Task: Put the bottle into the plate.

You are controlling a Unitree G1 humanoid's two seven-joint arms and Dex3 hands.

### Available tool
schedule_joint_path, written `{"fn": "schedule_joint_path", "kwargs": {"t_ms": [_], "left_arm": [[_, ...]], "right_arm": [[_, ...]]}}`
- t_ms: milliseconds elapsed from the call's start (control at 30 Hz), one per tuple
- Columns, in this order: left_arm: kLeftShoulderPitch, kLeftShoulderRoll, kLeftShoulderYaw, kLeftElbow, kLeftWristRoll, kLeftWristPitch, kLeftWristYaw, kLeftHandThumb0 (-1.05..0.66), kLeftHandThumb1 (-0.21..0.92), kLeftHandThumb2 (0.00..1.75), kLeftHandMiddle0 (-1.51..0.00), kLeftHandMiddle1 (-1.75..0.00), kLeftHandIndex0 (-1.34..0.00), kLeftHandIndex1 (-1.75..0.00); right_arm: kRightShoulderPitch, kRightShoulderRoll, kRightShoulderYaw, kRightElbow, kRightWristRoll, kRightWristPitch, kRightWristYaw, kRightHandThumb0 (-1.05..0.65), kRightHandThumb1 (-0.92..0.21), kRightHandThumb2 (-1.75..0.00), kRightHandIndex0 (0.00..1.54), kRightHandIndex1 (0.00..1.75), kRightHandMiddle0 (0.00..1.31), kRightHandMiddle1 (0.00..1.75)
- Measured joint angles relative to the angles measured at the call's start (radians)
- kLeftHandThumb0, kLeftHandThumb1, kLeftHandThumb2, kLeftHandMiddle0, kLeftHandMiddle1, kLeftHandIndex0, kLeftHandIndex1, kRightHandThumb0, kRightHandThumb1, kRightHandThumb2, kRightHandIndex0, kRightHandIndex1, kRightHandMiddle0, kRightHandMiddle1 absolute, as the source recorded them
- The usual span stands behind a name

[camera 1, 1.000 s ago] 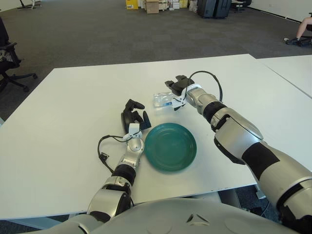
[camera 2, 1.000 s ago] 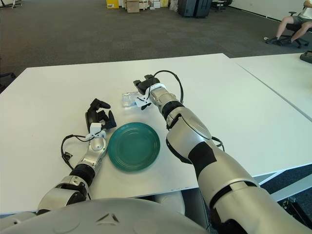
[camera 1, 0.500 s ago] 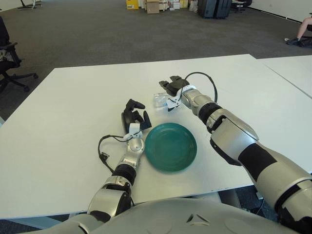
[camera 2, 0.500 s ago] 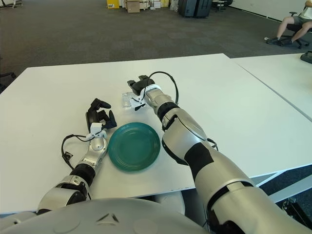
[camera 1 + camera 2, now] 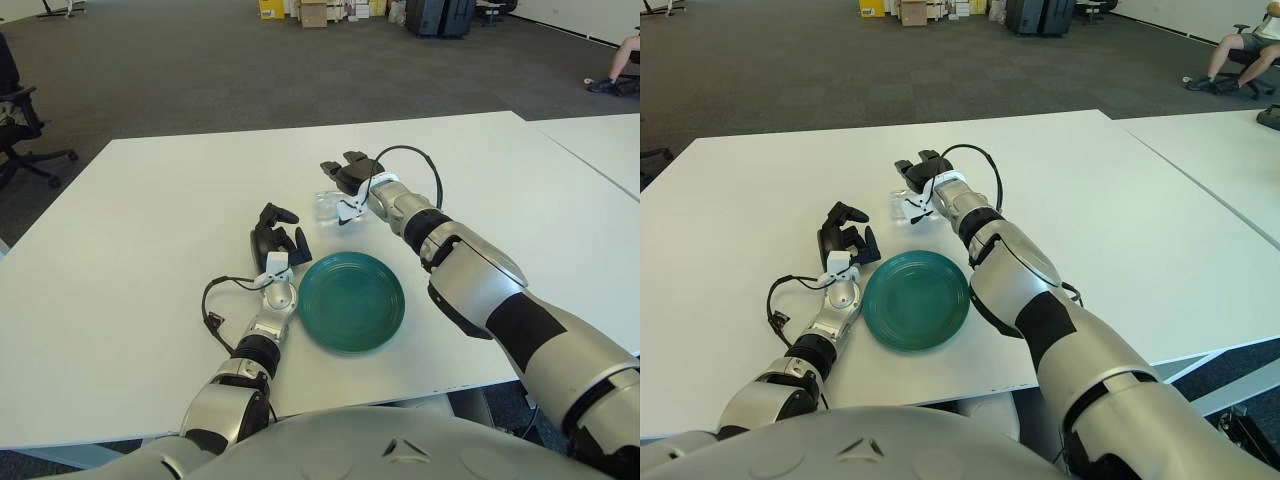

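A small clear plastic bottle [image 5: 328, 206] lies on its side on the white table [image 5: 150, 220], just beyond the teal plate [image 5: 351, 301]. My right hand [image 5: 346, 176] hovers right over the bottle's far side with its fingers spread, holding nothing. The hand partly hides the bottle's top. My left hand [image 5: 273, 236] rests on the table just left of the plate, fingers relaxed and empty. The plate has nothing in it.
A black cable [image 5: 210, 303] loops beside my left forearm. A second white table [image 5: 600, 140] adjoins on the right. An office chair [image 5: 15, 120] stands at the far left, and boxes [image 5: 312, 12] sit across the carpet.
My right hand has moved left, from beside the bottle's right end to over it. The bottle, the plate and my left hand have not moved.
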Motion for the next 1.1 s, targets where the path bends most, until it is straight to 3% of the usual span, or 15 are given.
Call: {"fn": "schedule_joint_path", "kwargs": {"t_ms": [667, 1100], "left_arm": [[0.027, 0.003, -0.021, -0.049, 0.030, -0.016, 0.067, -0.58, 0.08, 1.60, -1.30, -1.75, -0.81, -1.75], [0.092, 0.012, -0.047, -0.156, 0.036, -0.021, 0.055, -0.57, 0.10, 1.58, -1.29, -1.75, -0.79, -1.75]], "right_arm": [[0.037, 0.024, 0.035, 0.002, -0.002, 0.015, 0.001, -1.01, -0.90, -0.06, 0.00, 0.00, 0.00, 0.00], [0.053, 0.018, 0.050, 0.006, -0.006, 0.036, 0.006, -0.99, -0.90, -0.05, 0.00, 0.00, 0.02, 0.02]]}}
